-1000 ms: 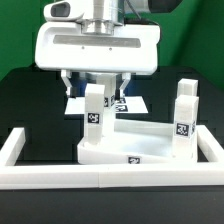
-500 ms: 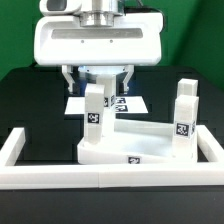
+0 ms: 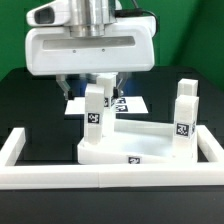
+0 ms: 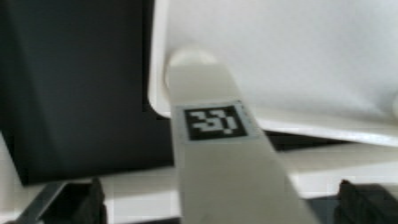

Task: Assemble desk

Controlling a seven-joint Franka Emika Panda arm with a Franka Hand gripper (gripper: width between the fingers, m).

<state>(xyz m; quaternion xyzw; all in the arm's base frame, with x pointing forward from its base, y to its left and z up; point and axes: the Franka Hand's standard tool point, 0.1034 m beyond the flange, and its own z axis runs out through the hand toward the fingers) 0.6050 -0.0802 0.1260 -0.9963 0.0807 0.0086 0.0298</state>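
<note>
The white desk tabletop (image 3: pixel 135 142) lies inside the border wall with four upright legs on it. Two legs stand on the exterior view's left, the other two (image 3: pixel 184 112) at the right. My gripper (image 3: pixel 95 86) hangs above a left leg, open, a dark finger on each side of the leg's top with gaps between. In the wrist view the tagged leg (image 4: pixel 222 150) runs between my fingertips (image 4: pixel 68 205), not touching them, with the tabletop (image 4: pixel 302 60) behind.
The low white U-shaped border wall (image 3: pixel 100 178) runs round the front and sides of the tabletop. The marker board (image 3: pixel 135 102) lies flat behind the left legs on the black table.
My gripper has drifted a little toward the exterior view's left. Its fingers still reach only the leg's top. The leg and tabletop have not moved.
</note>
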